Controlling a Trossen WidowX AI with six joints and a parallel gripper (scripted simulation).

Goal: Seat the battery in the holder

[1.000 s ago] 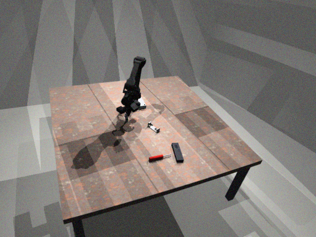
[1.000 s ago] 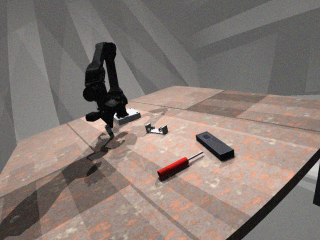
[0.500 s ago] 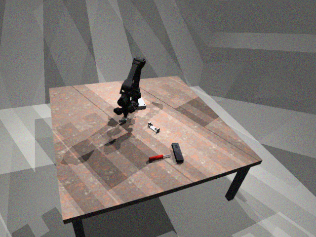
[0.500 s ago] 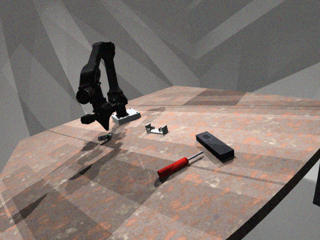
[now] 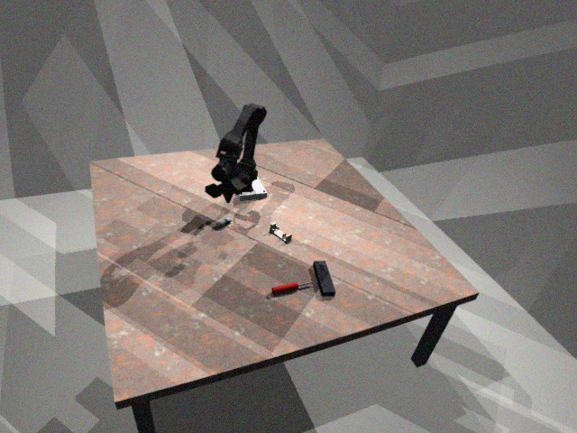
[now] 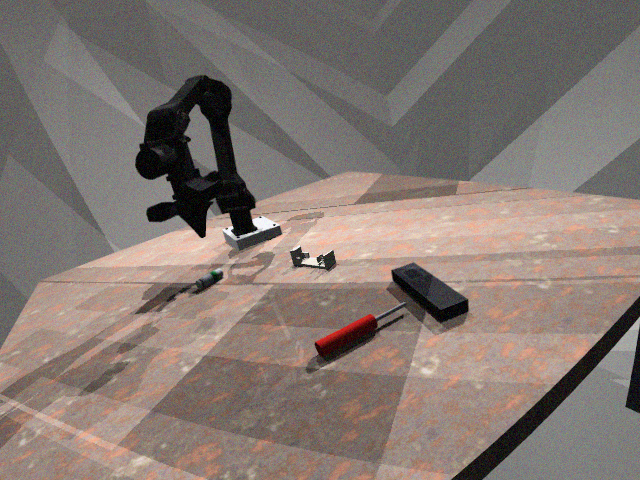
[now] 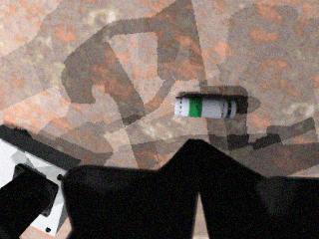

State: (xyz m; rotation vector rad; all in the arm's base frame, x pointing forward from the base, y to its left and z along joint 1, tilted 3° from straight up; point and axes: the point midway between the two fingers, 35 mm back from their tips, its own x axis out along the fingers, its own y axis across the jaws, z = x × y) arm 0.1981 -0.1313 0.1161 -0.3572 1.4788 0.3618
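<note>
The battery (image 5: 223, 224) (image 6: 209, 279) (image 7: 206, 107) lies on its side on the table, white-grey with a green band near one end and dark marks near the other. Which end carries the terminal is too small to tell. The holder (image 5: 279, 234) (image 6: 312, 262) is a small pale tray with upright end walls. It stands empty on the table, to the right of the battery in the top and exterior views. My gripper (image 5: 228, 200) (image 6: 202, 235) (image 7: 194, 145) is shut with nothing between its fingers. It hangs above the table near the battery, apart from it. The holder is out of the wrist view.
A red-handled screwdriver (image 5: 285, 289) (image 6: 346, 334) and a black oblong block (image 5: 324, 278) (image 6: 430, 291) lie nearer the front than the holder. The screwdriver's shaft points towards the block. The arm's white base (image 5: 251, 197) (image 6: 261, 235) (image 7: 44, 223) stands behind the battery and holder.
</note>
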